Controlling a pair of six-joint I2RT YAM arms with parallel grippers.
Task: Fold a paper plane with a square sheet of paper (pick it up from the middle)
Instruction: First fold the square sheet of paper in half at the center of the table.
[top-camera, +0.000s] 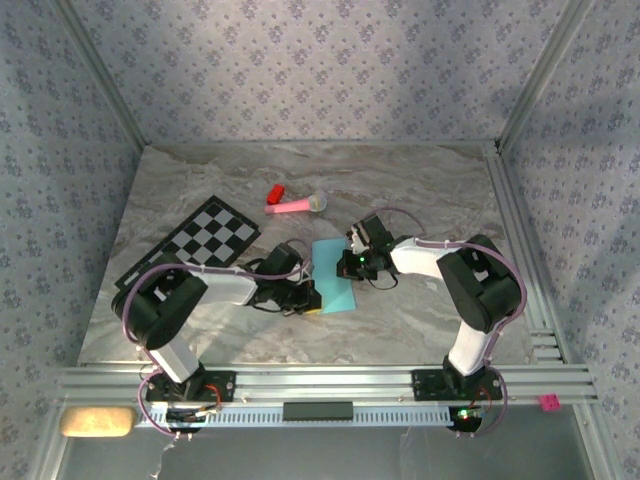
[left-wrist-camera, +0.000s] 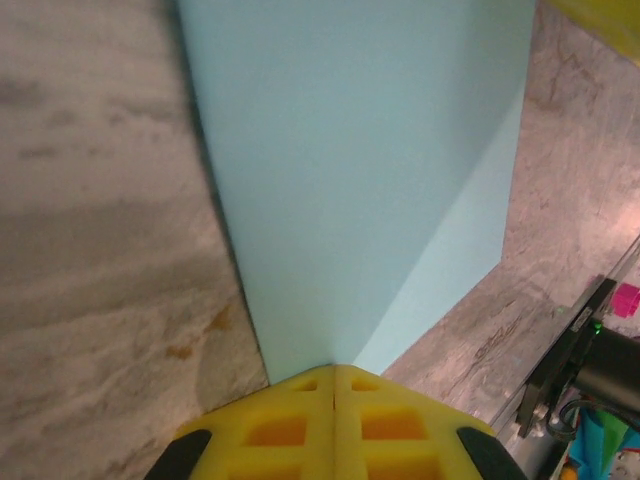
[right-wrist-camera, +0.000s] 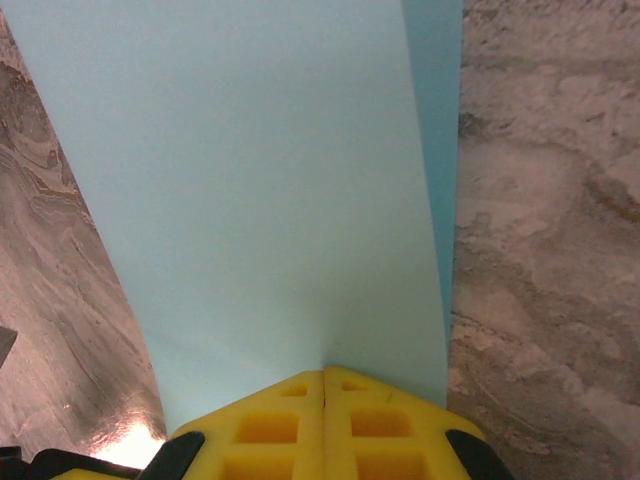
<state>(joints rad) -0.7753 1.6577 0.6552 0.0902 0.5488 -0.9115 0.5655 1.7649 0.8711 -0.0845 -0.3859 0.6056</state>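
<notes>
grey marbled tabletop (top-camera: 430, 190) has the thin light-blue square sheet of paper (top-camera: 335, 272) at its middle, between your arms. your left gripper (left-wrist-camera: 333, 372) and right gripper (right-wrist-camera: 324, 375) each pinch an opposite edge, yellow fingers pressed together on it. hold both pinches firm, move in step, and lay the doubled flap evenly so the crease runs straight.

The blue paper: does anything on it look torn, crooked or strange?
No tear or crumple shows on the sheet of paper. In the right wrist view a darker lower layer peeks past the top layer, so the fold may be slightly uneven.
</notes>
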